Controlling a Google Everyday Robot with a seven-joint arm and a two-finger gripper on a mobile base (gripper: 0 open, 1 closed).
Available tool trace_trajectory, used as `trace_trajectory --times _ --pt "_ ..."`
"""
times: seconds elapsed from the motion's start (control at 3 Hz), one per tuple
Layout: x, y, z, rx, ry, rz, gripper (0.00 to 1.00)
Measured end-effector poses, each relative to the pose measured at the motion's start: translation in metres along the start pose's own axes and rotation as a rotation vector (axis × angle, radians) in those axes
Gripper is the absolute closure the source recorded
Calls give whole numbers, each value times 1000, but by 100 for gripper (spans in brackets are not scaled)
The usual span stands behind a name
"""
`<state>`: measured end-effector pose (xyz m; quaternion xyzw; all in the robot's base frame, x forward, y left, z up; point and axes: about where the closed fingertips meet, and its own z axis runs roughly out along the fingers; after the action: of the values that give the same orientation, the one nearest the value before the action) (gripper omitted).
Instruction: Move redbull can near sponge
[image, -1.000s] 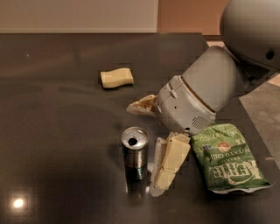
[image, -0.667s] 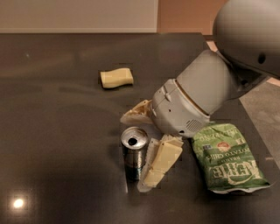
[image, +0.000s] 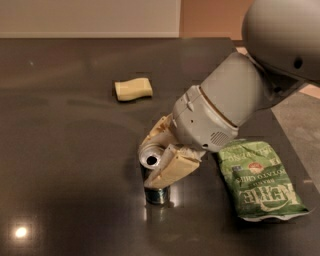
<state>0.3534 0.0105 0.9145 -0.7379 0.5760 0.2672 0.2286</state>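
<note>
The redbull can stands on the dark table, front centre, its pull-tab top showing between my fingers. My gripper comes down from the right. One cream finger is behind the can and the other is in front, both still closing around its upper part. The can's base rests on the table. The pale-yellow sponge lies farther back and a little to the left, well apart from the can.
A flat green chip bag lies to the right of the can, under my arm. The table's right edge runs close behind the bag, with floor beyond. A wall stands along the table's far edge.
My gripper has moved left onto the can. Its fingers, first wide apart beside the can, are coming together around the can's top. The can and sponge stay in place.
</note>
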Motion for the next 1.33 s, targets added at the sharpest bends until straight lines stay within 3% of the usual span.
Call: trace_trajectory --times 0.33,0.67,1.33 --pt "-3 -27 -15 34 15 32 87" --pt "-7 -73 -34 90 -7 76 100" --pt "-9 -172 -43 165 -86 146 100"
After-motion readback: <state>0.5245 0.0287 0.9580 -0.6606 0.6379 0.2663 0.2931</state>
